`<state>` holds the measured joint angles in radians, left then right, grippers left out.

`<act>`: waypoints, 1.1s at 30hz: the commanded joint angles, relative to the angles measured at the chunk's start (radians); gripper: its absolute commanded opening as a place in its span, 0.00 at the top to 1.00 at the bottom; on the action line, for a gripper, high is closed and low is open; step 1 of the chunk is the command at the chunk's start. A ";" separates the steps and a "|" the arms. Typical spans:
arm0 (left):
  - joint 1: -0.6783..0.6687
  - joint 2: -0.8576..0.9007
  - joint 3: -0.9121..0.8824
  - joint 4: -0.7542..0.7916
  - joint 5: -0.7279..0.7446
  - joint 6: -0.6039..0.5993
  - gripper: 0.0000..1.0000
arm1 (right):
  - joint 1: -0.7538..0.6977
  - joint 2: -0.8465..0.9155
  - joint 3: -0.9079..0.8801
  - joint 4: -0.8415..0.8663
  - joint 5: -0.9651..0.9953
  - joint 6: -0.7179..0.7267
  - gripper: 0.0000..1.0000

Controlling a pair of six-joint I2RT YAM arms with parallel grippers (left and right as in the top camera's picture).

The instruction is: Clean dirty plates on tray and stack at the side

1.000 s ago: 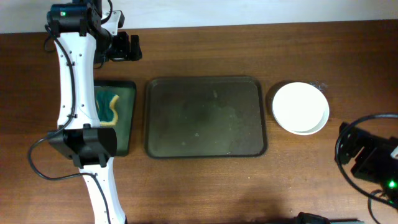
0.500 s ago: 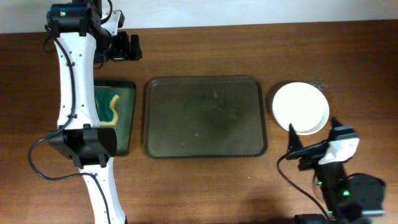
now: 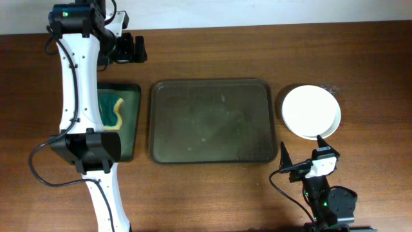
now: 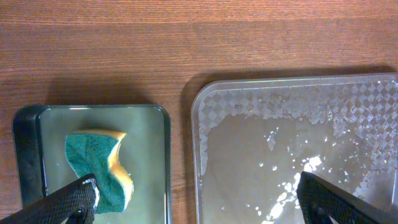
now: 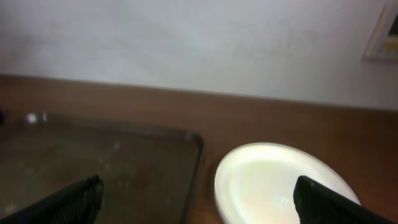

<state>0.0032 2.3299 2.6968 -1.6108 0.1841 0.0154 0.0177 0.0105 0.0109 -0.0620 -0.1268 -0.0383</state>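
Plates (image 3: 311, 111): white, stacked on the table just right of the tray.
Tray (image 3: 213, 121): dark, wet inside, mid-table.
Right gripper (image 5: 198, 185): fingers spread wide, low near the table's front edge, facing the plates.
Left gripper (image 4: 198, 183): fingers spread wide, at the far left.
Sponge (image 4: 99, 168): green and yellow, inside the small black tray (image 4: 25, 155) just left of the tray.

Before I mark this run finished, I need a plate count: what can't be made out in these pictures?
The plates, overhead: the top white one hides how many lie beneath; only a sliver of lower rim shows.
The plates, right wrist view: blurred and cut off by the bottom edge, so smears cannot be judged.
The sponge: overhead, the left arm covers part of it; the left wrist view shows it clear of the bottom edge.
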 commanded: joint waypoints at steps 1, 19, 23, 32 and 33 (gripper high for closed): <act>0.006 -0.006 0.009 0.001 0.011 -0.003 0.01 | 0.008 -0.007 -0.005 -0.010 0.026 -0.007 0.02; 0.006 -0.013 0.008 0.001 0.011 -0.003 0.01 | 0.008 -0.007 -0.005 -0.010 0.026 -0.007 0.02; -0.013 -0.151 0.008 0.026 -0.080 0.005 0.01 | 0.008 -0.007 -0.005 -0.010 0.026 -0.007 0.02; -0.059 -0.998 -0.945 0.822 -0.134 0.069 0.01 | 0.008 -0.007 -0.005 -0.010 0.026 -0.007 0.02; -0.059 -1.133 -1.160 0.949 -0.160 0.069 0.01 | 0.008 -0.007 -0.005 -0.010 0.026 -0.007 0.02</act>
<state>-0.0597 1.3849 1.9198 -0.8204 0.0780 0.0582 0.0177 0.0101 0.0109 -0.0635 -0.1131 -0.0391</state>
